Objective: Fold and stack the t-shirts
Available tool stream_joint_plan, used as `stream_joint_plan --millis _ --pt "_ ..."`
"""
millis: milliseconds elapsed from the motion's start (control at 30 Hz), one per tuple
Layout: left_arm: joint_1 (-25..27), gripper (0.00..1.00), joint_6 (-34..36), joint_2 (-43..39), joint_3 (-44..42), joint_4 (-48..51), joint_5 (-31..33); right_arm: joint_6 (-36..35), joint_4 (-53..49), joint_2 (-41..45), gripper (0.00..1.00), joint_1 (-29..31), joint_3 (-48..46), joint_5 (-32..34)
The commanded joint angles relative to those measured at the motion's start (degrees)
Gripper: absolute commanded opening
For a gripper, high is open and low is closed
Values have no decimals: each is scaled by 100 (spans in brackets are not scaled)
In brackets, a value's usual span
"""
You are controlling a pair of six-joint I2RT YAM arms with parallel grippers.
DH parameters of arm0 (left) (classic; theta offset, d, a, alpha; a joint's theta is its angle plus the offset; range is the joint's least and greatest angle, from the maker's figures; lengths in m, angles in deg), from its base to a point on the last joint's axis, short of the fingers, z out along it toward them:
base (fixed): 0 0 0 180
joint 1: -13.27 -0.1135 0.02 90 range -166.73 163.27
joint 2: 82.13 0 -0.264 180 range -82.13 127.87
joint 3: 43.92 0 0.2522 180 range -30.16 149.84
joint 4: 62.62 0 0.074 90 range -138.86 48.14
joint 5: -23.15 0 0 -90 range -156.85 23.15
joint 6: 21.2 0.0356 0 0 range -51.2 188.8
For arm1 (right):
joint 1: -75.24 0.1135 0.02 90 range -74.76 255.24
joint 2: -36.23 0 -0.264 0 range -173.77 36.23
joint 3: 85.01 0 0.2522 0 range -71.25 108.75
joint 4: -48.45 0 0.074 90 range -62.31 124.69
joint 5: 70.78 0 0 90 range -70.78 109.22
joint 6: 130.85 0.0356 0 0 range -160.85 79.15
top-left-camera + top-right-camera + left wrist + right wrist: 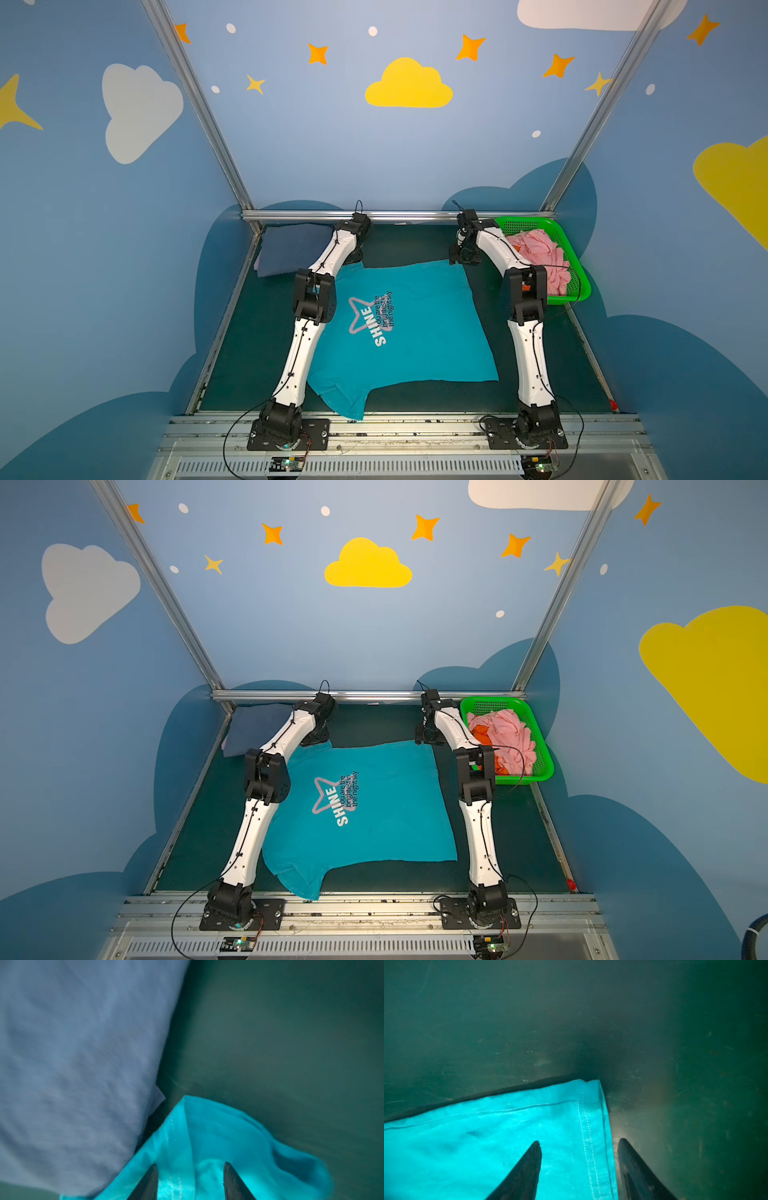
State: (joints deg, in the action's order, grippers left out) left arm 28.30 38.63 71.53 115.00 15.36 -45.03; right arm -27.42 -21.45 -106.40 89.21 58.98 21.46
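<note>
Nearest cam: aluminium base rail (pixel 415 419) with both arm mounts; the near sleeve of the teal cotton t-shirt with white SHINE print (pixel 415 332) reaches it. Shirt lies spread flat mid-table on the dark green mat (pixel 540 361), collar side left, hem right, not yet folded.

Far left: folded slate-blue t-shirt (pixel 291 249), with a pale lavender t-shirt (pixel 260 266) peeking out under it; looks like the start of the pile.

Left gripper (pixel 190 1163) is just beside that pile, over the teal shirt's far-left corner. Fingers apart, cloth below the gap, nothing pinched; view blurred.

Right gripper (pixel 579 1140) is at the far-right hem corner, fingers apart, straddling the side edge: one over cloth, one over mat.

Far right: green perforated plastic basket (pixel 582 286) holds a crumpled pink t-shirt (pixel 540 253) and an orange t-shirt (pixel 482 735), both waiting.

Step looks like pinching both far corners to pull the shirt out straight before the first fold. To do it well:
- drop low and catch both layers
- close both sides together
- keep the edge taut and pull it toward the far side
- don't snag the slate-blue pile
</note>
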Motion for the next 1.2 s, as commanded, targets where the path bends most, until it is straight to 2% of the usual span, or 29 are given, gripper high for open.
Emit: stream_joint_plan --millis 0,67,167,200,367,533,700,967,1100,1167 --pt "-9 51 84 12 100 474 180 9 29 -144 60 -23 116 -83" --pt "-9 46 97 -11 66 486 179 32 42 -162 60 -18 116 -109" --pt "-12 25 88 -75 -12 479 215 60 54 -188 60 -21 116 -153" --pt "-6 20 84 -117 -38 464 220 60 54 -191 60 -20 116 -162" --pt "18 4 93 -290 -58 367 230 29 53 -213 60 -28 116 -119" --pt "27 4 108 -578 -1 462 283 -25 104 -220 61 -68 116 -29" --pt "27 4 133 -1227 -159 452 347 134 229 -211 66 -159 116 99" --pt "36 4 122 -2198 -642 276 378 283 807 -360 66 -211 106 18" --pt "36 4 118 -2436 -804 257 406 275 1195 -482 61 -211 98 -358" --pt "38 4 117 -2480 -838 274 426 312 1357 -533 55 -214 91 -535"
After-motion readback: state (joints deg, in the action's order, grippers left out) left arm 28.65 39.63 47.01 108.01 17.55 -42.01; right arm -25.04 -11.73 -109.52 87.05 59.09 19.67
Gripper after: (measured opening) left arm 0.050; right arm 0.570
